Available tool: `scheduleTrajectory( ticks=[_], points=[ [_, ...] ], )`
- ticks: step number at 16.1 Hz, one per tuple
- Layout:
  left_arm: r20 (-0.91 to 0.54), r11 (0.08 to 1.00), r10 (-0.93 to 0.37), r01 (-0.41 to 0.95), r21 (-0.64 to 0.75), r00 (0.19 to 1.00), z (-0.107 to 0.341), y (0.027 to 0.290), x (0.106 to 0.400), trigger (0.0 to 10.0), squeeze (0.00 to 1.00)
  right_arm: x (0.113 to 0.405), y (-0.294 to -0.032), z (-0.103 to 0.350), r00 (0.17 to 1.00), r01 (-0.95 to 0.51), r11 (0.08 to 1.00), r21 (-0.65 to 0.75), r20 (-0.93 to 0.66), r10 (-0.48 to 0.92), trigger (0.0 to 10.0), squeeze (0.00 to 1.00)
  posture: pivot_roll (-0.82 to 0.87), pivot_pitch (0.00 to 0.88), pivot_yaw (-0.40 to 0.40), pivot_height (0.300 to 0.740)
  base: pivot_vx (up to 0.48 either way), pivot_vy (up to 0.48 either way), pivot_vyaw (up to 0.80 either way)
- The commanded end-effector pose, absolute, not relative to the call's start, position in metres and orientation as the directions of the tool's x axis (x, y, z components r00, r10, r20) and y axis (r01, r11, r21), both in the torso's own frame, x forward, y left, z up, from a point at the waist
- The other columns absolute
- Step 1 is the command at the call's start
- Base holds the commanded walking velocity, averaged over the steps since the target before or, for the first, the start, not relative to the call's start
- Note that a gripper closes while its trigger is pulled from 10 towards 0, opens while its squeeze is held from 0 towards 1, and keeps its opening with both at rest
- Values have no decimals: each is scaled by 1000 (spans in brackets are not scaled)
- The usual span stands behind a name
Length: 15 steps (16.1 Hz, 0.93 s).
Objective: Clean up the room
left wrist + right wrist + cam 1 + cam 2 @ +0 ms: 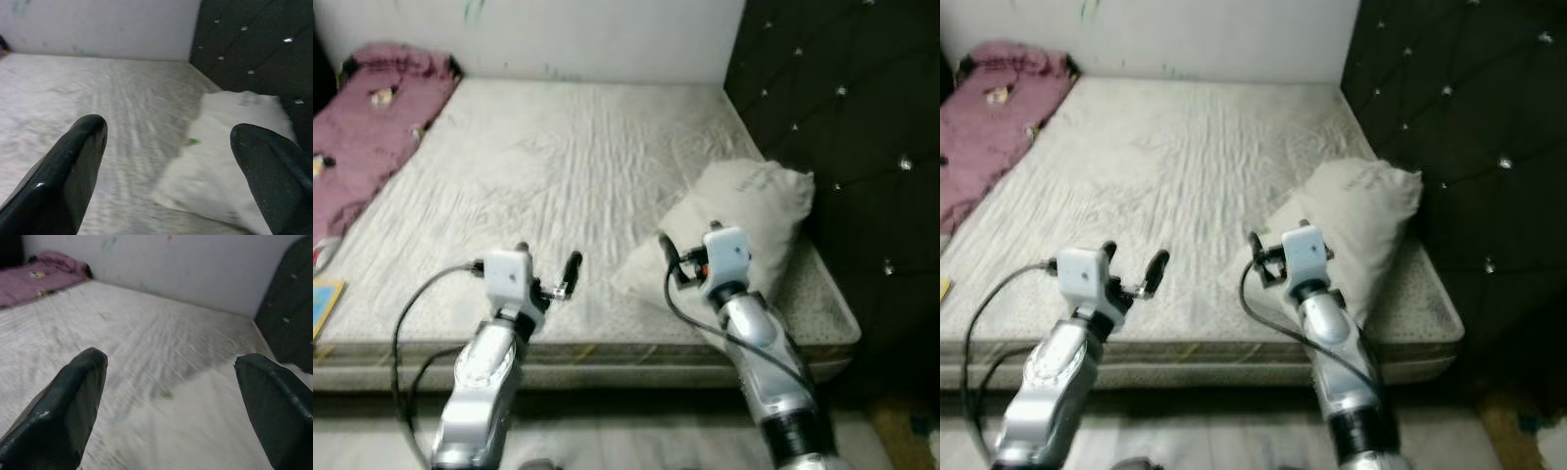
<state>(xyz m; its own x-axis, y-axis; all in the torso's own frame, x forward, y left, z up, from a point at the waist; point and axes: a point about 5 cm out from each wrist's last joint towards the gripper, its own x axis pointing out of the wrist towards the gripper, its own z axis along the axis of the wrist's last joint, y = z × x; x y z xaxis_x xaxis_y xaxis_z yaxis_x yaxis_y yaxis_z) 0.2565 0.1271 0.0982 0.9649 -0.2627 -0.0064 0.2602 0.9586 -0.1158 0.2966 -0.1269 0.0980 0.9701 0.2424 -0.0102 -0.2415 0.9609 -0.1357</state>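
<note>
A white pillow (pixel 754 211) lies crumpled on the right side of a bare white mattress (pixel 558 157), against the dark headboard. My right gripper (pixel 690 242) hovers open at the pillow's near left edge, and in the right wrist view the pillow (pixel 195 431) lies just under its spread fingers (pixel 63 406). My left gripper (pixel 548 264) is open over the mattress's front edge, left of the pillow and holding nothing. In the left wrist view the pillow (pixel 230 161) sits ahead, toward one finger.
A rumpled pink blanket (pixel 367 127) lies along the far left of the bed. A black tufted headboard (pixel 842 127) stands on the right and a white wall behind. A yellow and blue flat item (pixel 323 299) pokes in at the left edge.
</note>
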Motion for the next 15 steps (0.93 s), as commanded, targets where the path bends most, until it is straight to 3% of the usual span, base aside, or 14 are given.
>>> scheduleTrajectory(
  ticks=[1, 8, 15],
  points=[
    [8, 954, -281, 281, -108, 960, 101, 127, 256, 10000, 0, 299, -126, 103, 970, -238, 961, -138, 13, 242, 10000, 0, 40, 0, -19, 740, 0, 0, 0],
    [3, 954, -282, 281, -106, 959, 101, 129, 255, 10000, 0, 300, -124, 108, 970, -233, 962, -141, 33, 240, 10000, 0, 42, 0, -18, 740, 0, 0, 0],
    [1, 950, -291, 290, -113, 957, 100, 128, 255, 10000, 0, 301, -123, 109, 969, -234, 962, -143, 39, 242, 10000, 0, 39, 0, -15, 740, 272, 0, 0]
  ],
)
